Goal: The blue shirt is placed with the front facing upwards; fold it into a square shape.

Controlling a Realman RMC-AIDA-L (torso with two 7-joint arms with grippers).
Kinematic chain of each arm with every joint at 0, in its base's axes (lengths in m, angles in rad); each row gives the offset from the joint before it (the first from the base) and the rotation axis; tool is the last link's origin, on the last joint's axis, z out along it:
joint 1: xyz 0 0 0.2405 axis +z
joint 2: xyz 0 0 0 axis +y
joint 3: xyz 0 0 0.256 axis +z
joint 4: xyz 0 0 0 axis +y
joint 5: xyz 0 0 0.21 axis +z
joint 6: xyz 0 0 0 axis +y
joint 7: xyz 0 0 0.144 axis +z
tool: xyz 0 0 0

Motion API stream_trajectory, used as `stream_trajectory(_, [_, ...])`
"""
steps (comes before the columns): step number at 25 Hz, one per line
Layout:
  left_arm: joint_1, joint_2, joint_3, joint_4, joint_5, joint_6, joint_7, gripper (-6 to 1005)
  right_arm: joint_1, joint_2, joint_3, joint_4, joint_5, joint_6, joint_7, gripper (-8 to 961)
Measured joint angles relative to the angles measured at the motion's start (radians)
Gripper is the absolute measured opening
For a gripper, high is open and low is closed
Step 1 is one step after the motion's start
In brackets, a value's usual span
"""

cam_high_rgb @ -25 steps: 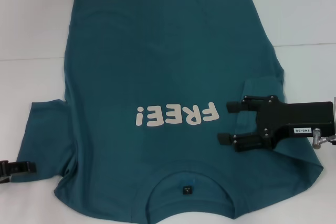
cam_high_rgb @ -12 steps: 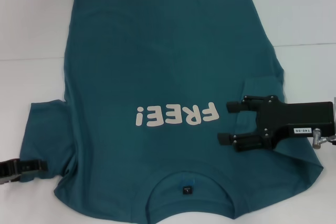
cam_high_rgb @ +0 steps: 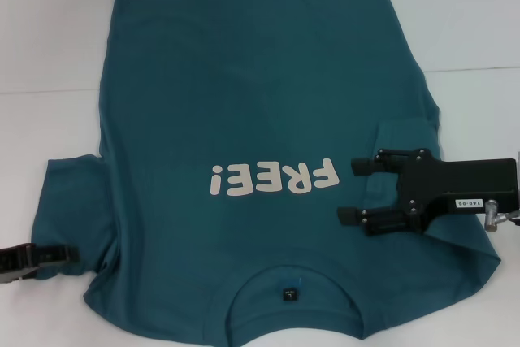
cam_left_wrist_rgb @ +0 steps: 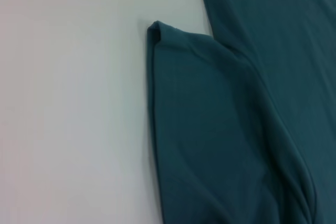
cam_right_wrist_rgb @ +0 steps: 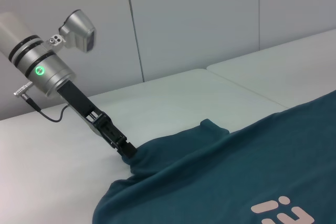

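Left gripper [cam_high_rgb: 57, 258] at the blue shirt [cam_high_rgb: 244, 103] sleeve edge, a fingertip visible over the cloth; grip undeterminable. Right gripper [cam_high_rgb: 351, 191] spread wide above the folded sleeve, lettering just beyond its tips.

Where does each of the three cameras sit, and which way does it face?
Head view: above, facing down at the blue shirt; shows right gripper over it, left gripper at the left sleeve.
Left wrist view: looks down on that sleeve and white table; no fingers visible.
Right wrist view: low, looks across the shirt at the left gripper.
All share the shirt.

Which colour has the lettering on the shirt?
Cream, on the teal-blue shirt; best in the head view.
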Motion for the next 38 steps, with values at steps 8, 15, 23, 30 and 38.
stream_trajectory(8, [-0.027, -0.001, 0.000, -0.031, 0.000, -0.002, 0.007, 838, 0.000, 0.000, 0.000, 0.003, 0.000, 0.000, -0.004, 927])
stream_trajectory(15, [-0.049, 0.003, 0.000, -0.042, 0.000, -0.004, 0.008, 837, -0.001, 0.000, 0.000, 0.011, 0.000, -0.001, -0.005, 927])
stream_trajectory(23, [-0.057, 0.005, 0.000, -0.071, 0.000, -0.030, 0.009, 835, -0.002, 0.000, 0.000, 0.012, 0.000, -0.004, -0.006, 927])
stream_trajectory(30, [-0.059, 0.008, 0.000, -0.088, 0.000, -0.035, 0.006, 834, -0.002, 0.000, 0.000, 0.012, 0.000, -0.005, -0.006, 928])
stream_trajectory(38, [-0.068, 0.008, 0.002, -0.088, 0.000, -0.043, 0.006, 587, 0.000, 0.000, 0.000, 0.012, 0.001, -0.005, -0.006, 928])
